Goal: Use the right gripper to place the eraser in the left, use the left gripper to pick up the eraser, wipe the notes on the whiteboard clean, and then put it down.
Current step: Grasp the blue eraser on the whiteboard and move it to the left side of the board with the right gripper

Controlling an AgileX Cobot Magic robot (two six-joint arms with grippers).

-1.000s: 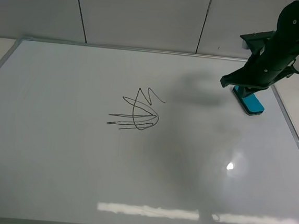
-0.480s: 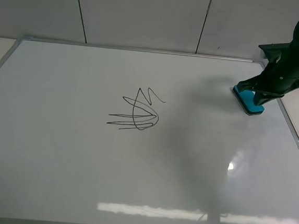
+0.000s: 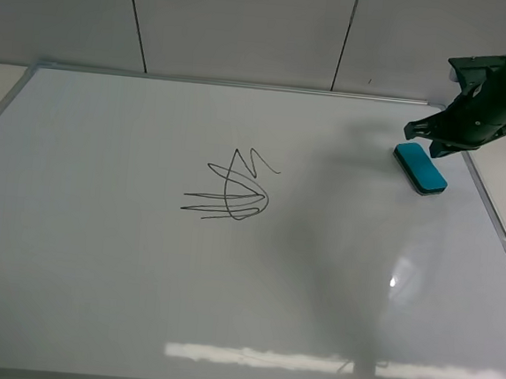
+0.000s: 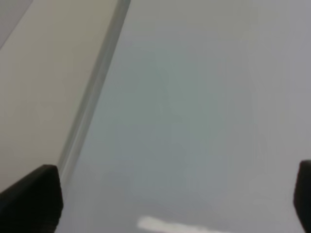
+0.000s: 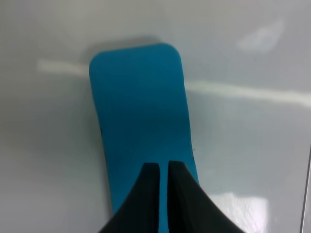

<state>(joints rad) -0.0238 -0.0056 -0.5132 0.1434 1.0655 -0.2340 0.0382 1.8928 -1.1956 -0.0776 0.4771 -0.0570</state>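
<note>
Whiteboard (image 3: 137, 303) gloss fills the frame, notes (image 3: 233, 188) unwiped at centre-left, the eraser (image 3: 420, 167) lying flat at upper right beneath the right gripper (image 5: 159, 167), whose fingers are nearly together and empty; opening and straddling it is judged next, the left gripper (image 4: 167, 194) being spread apart.

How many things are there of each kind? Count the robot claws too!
Eraser: 1
Whiteboard: 1
Notes (one black scribble): 1
Grippers: 2, the left gripper and the right gripper
Total: 5
</note>
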